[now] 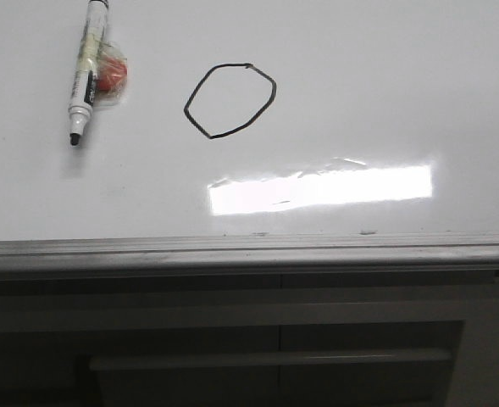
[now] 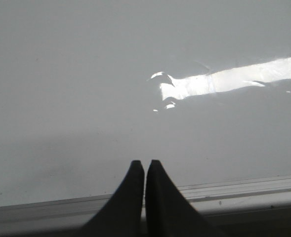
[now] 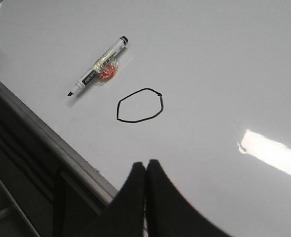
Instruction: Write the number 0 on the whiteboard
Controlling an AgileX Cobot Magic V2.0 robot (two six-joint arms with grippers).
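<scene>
- While both of my arms hang back from the work, the large glossy white whiteboard (image 1: 385,93) lies flat, a bright rectangular glare (image 1: 321,189) across its near part.
- On it sits the number 0 (image 1: 230,100), a thin black hand-drawn closed loop, angular and lopsided, left of centre in the front view and beyond the glare.
- Left of the loop lies a white-barrelled black-capped marker (image 1: 86,72), uncapped, its dark tip pointing toward the near edge; a small red lump wrapped in clear tape (image 1: 110,75) clings to the barrel's right side. Marker and loop are apart.
- My left claw (image 2: 145,170) is closed, its dark fingers pressed together with nothing between them, poised over bare board near the grey metal edge rail (image 2: 244,190).
- My right claw (image 3: 146,173) is likewise closed and empty, seen above the board's edge with the loop and marker farther off.
- Below the rail in the front view stands a grey drawer-fronted cabinet (image 1: 274,356).
</scene>
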